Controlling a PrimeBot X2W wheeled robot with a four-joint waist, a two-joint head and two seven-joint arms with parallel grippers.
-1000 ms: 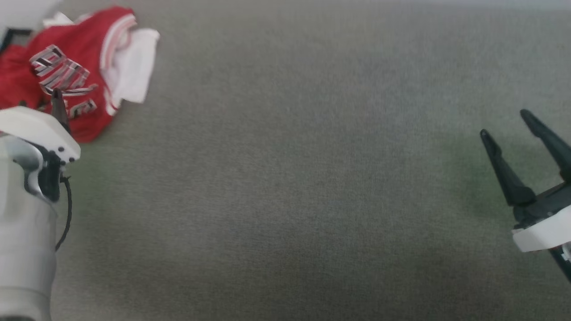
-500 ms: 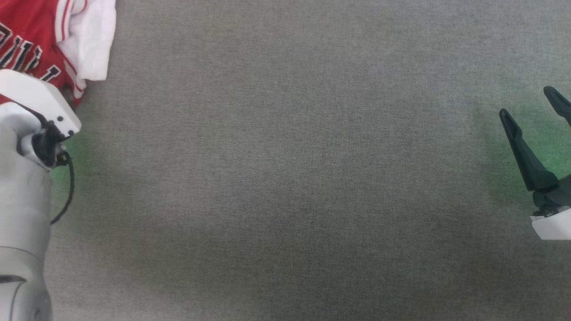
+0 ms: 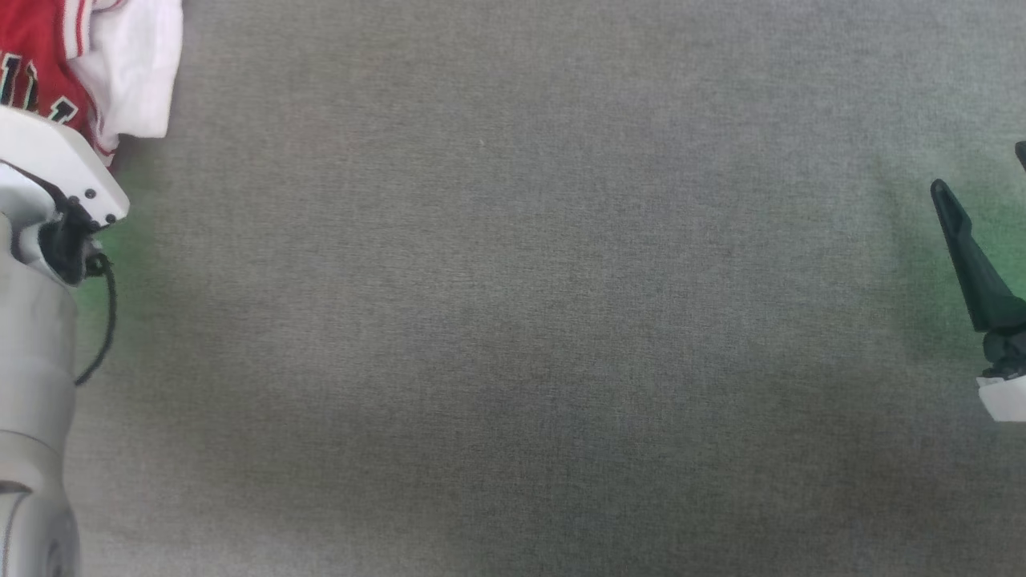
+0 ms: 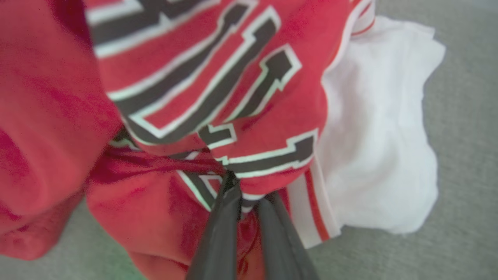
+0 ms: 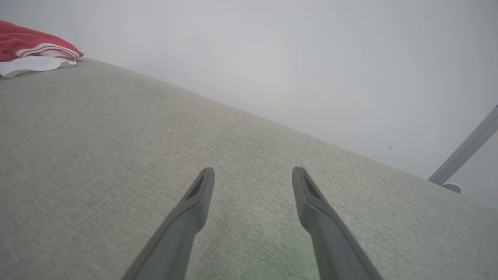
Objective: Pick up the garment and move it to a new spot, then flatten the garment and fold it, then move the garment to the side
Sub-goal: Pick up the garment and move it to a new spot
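Here, a wide grey fabric surface [image 3: 513, 320] is seen, and the shirt [image 4: 272, 97] is bunched on it at the far left side, its red body crumpled and one white sleeve [image 4: 373, 136] spread out beside it. The left hand [image 4: 249, 190] is clamped tight on a red fold just below the black lettering [image 4: 210, 89]. The right hand [image 5: 253, 175] is spread wide above bare fabric, well apart from the shirt, with nothing gripped.

Soft, even light — faint green glow at head view's side edges; garment [image 4: 58, 97] blurred in left wrist view.
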